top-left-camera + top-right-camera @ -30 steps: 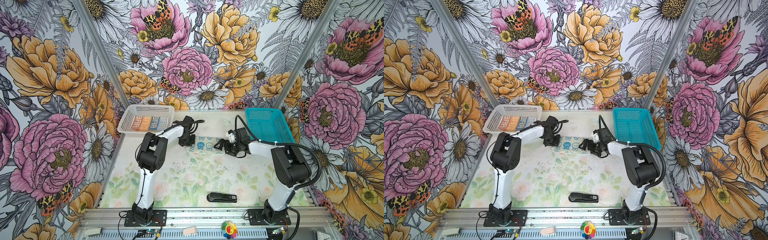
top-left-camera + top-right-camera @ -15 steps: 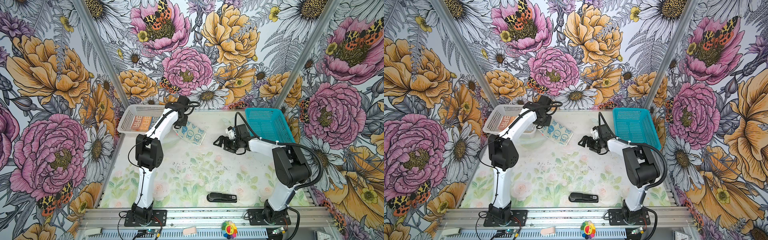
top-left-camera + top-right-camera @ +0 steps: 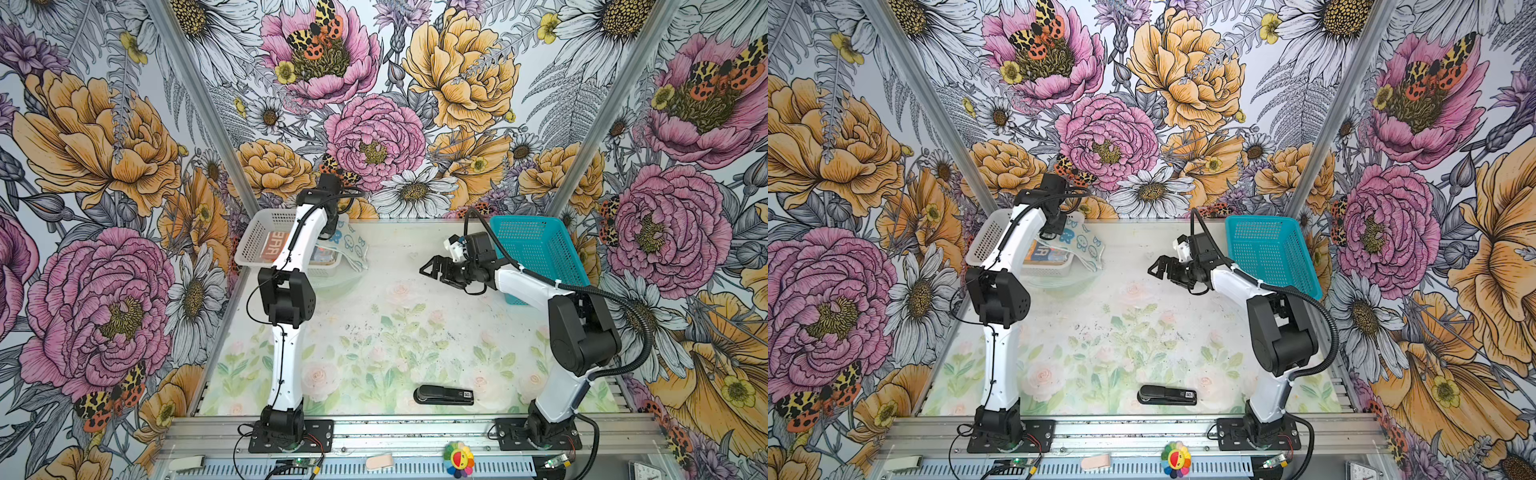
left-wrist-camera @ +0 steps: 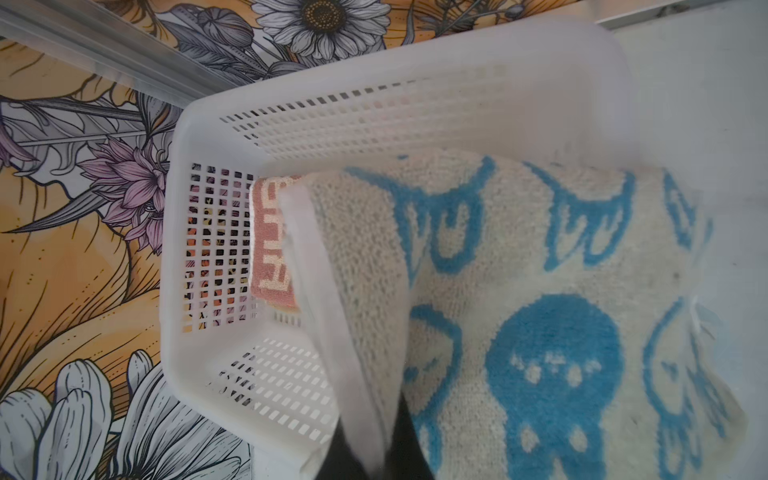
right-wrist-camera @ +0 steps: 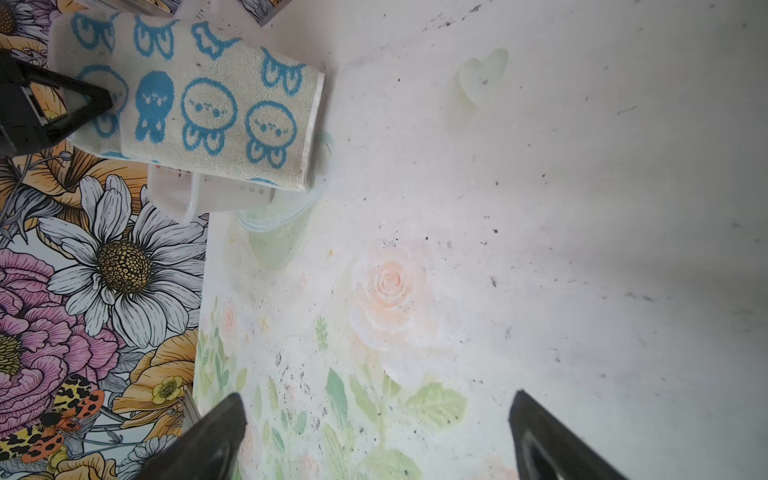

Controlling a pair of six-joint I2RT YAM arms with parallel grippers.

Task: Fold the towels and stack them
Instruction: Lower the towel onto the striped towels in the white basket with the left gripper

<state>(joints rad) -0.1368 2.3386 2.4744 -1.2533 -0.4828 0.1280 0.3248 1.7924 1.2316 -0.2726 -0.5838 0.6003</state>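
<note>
One folded terry towel, perforated plastic basket

Cream block letters are showing on the orange towel inside the white basket. R, A and B are reading clearly in a top view (the rest is hiding under the arm and the cream bunny towel). Well apart from the basket, the stapler is carrying a white label too small to read.

light: bright, even, diffuse | shadows: faint, soft on pale floral-printed table | blur: cream terry towel with blue bunny prints and white perforated plastic basket smeared, left wrist view | top views: sharp
</note>
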